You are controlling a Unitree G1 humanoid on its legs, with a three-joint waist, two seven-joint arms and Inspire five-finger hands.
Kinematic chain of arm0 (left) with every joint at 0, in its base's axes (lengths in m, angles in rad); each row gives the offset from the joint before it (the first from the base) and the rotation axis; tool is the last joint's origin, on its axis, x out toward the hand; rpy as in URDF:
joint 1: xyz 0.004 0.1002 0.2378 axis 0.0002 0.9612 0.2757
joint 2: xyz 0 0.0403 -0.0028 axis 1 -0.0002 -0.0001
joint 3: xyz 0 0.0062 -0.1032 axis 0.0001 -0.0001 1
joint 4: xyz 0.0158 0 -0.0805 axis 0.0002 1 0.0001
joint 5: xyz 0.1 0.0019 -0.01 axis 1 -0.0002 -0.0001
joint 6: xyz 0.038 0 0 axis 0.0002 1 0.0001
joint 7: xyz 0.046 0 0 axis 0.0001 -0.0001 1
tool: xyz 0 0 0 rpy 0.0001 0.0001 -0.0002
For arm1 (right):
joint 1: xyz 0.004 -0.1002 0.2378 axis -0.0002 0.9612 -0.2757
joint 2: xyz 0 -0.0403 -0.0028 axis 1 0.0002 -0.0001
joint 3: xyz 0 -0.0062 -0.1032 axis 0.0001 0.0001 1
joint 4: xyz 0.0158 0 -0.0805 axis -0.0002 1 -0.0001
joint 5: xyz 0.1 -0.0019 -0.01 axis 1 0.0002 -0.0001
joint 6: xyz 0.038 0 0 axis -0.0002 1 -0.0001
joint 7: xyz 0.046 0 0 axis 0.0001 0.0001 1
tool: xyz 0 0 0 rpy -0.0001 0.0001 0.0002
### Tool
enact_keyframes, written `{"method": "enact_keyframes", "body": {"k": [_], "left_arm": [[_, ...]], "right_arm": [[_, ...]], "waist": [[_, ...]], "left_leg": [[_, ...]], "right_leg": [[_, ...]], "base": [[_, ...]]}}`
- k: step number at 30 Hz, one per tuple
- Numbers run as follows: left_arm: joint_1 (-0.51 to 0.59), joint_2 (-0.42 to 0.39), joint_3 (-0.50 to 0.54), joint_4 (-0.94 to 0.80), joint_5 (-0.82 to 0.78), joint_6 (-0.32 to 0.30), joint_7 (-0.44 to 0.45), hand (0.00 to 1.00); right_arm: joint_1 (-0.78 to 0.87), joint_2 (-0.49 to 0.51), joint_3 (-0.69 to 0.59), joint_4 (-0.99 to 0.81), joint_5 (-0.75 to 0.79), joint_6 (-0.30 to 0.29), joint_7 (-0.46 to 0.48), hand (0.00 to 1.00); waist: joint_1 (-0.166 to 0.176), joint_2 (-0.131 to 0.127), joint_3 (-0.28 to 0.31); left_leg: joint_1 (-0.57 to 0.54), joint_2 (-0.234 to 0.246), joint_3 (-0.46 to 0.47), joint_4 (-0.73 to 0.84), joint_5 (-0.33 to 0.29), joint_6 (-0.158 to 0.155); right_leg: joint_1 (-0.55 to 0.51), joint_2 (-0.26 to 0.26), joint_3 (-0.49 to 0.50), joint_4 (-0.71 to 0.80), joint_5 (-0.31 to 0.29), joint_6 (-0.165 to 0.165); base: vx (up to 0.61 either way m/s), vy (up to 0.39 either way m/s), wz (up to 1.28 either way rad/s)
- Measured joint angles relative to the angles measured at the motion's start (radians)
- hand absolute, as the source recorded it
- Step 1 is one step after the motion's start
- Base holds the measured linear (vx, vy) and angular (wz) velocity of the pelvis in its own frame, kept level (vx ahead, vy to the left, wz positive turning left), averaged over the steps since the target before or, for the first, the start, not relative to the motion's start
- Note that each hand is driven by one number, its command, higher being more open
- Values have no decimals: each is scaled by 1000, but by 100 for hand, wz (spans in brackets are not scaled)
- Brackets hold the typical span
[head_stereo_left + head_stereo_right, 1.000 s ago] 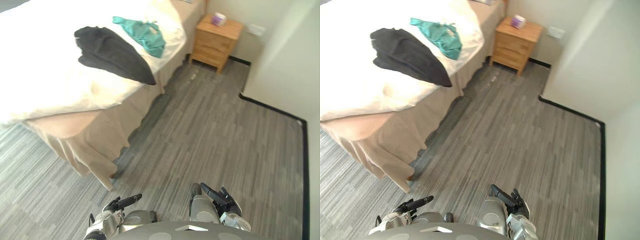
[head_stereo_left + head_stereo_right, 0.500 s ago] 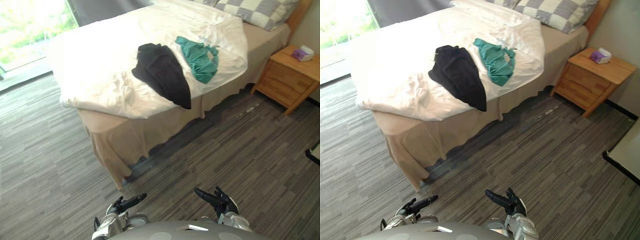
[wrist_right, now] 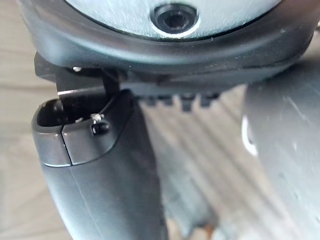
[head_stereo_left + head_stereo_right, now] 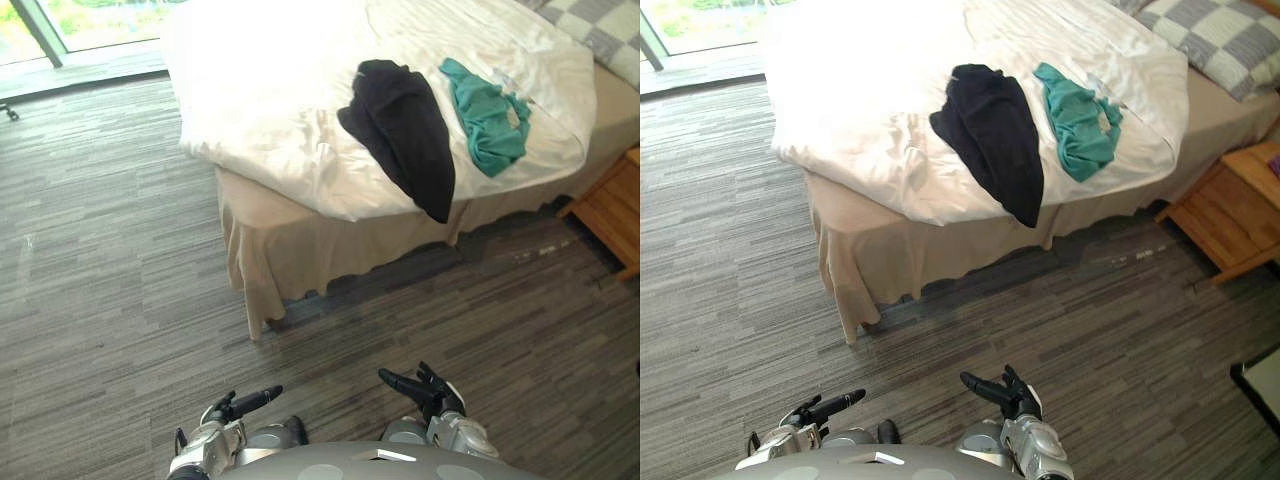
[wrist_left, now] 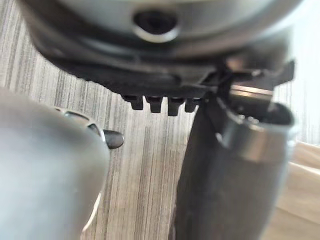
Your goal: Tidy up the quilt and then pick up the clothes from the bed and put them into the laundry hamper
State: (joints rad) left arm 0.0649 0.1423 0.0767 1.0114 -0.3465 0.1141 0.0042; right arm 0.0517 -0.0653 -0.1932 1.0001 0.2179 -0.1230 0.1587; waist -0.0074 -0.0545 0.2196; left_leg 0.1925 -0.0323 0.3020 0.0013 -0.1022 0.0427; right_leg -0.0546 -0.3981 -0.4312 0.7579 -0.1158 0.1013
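Note:
A white quilt (image 4: 290,110) lies rumpled over the bed, hanging past the near edge above a tan bed skirt (image 4: 320,260). Two garments rest on it: a black one (image 4: 995,135) draped to the near edge, and a teal one (image 4: 1077,125) just to its right. My left hand (image 4: 240,405) and right hand (image 4: 425,388) hang low over the carpet, well short of the bed. Both have relaxed, straight fingers and hold nothing. In the wrist views the left thumb (image 5: 225,175) and right thumb (image 3: 105,175) stand out over the carpet.
A grey checked pillow (image 4: 1215,35) lies at the head of the bed. A wooden nightstand (image 4: 1240,205) stands to the right of the bed. A window (image 4: 90,20) is at the far left. Striped grey carpet (image 4: 110,280) spreads between me and the bed. A wall corner with black baseboard (image 4: 1260,385) sits at the right.
The camera has swung left, so the bed now sits ahead and the window shows. The garments and quilt have not moved. Both hands stay low and empty.

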Motion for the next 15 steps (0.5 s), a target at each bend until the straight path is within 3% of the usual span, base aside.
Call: {"method": "enact_keyframes", "body": {"k": [2,5,7,8,9,12,15], "left_arm": [[0,5,-15,1,1,-2,-1,100],[-8,-5,-31,2,1,-3,-16,100],[-10,-7,-31,2,2,-2,-20,100],[-10,2,-29,3,2,0,-25,100],[-21,9,-24,21,8,-1,-27,100],[-15,-32,-20,42,44,-1,-37,100],[-16,-46,-18,44,68,1,-40,100]], "right_arm": [[1,1,9,5,5,0,-2,100],[-10,8,11,4,7,-4,3,100],[-8,12,10,6,28,-4,8,100],[2,27,9,7,34,-4,9,100],[4,32,7,12,36,-11,8,100],[-1,3,8,22,40,-21,9,100],[12,-10,10,27,55,-17,9,100]], "waist": [[-2,0,1],[-4,27,10],[-5,30,12],[-5,5,4],[-7,-7,8],[-27,64,-10],[-31,83,-19]], "left_leg": [[19,27,-50,17,-6,-3],[24,75,-147,24,-8,-22],[19,88,-186,30,-16,-51],[19,73,-208,30,-28,-76],[37,65,-226,31,-44,-100],[46,151,-199,29,-66,-147],[63,196,-184,32,-73,-168]], "right_leg": [[-17,40,40,37,-69,-7],[-30,154,88,-213,-95,-18],[-20,213,176,-438,-59,15],[-7,228,252,-581,56,12],[8,228,287,-600,148,10],[49,308,261,-665,147,-13],[92,356,239,-703,137,-34]], "base": [[235,-113,91],[197,-156,94],[196,-221,74],[190,-296,56],[231,-328,39],[201,-210,2],[148,-110,8]]}}
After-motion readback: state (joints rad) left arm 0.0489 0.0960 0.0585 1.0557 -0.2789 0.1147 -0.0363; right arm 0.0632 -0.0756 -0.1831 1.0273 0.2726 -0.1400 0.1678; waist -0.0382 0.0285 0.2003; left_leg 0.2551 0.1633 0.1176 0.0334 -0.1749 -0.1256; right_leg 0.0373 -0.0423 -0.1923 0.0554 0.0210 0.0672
